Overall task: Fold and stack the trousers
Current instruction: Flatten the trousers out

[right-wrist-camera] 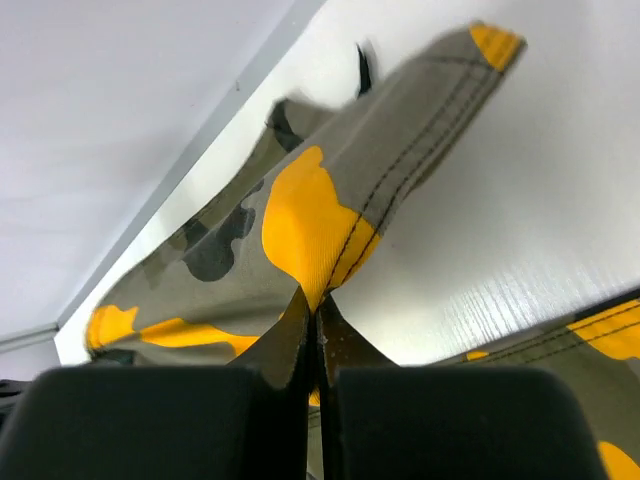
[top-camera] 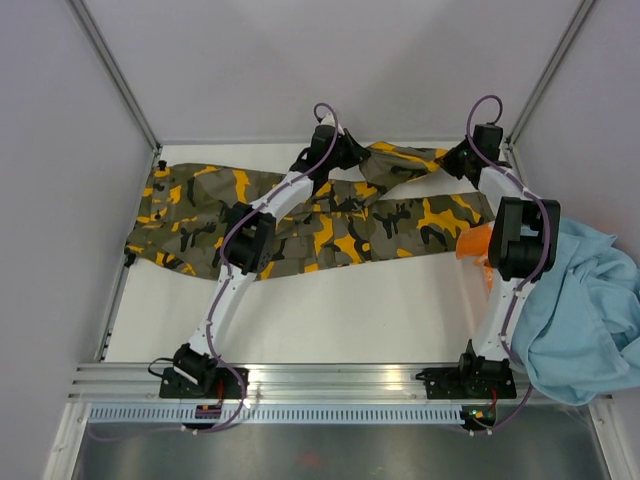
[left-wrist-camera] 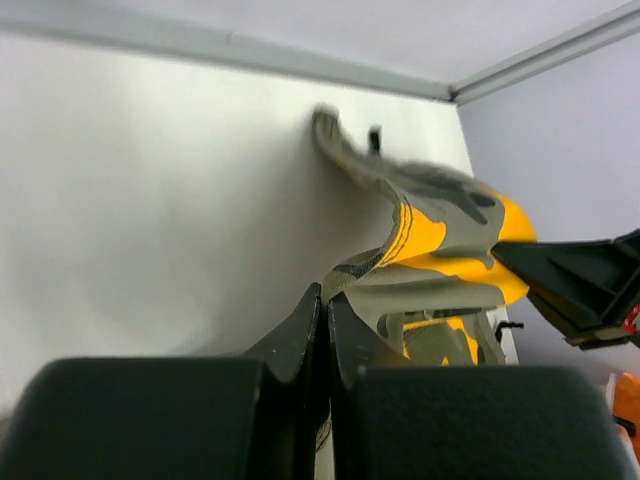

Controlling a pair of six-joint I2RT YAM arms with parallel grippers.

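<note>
Trousers: spread lengthwise across the far half of the white tabletop, one end at the left edge, the other reaching toward the right side. Near the far edge, right of centre, a section of the cloth is raised off the surface between the two tools.

Left tool: fingers pressed tight together, with a fold of the camouflage cloth pinched between them.

Right tool: fingers closed, gripping the cloth at an orange blotch; the fabric fans out from the tips.

Orange garment: just beside the trousers' right end, partly hidden by the right arm.

Light-blue garment: heaped at the right side, beside the orange one.
</note>
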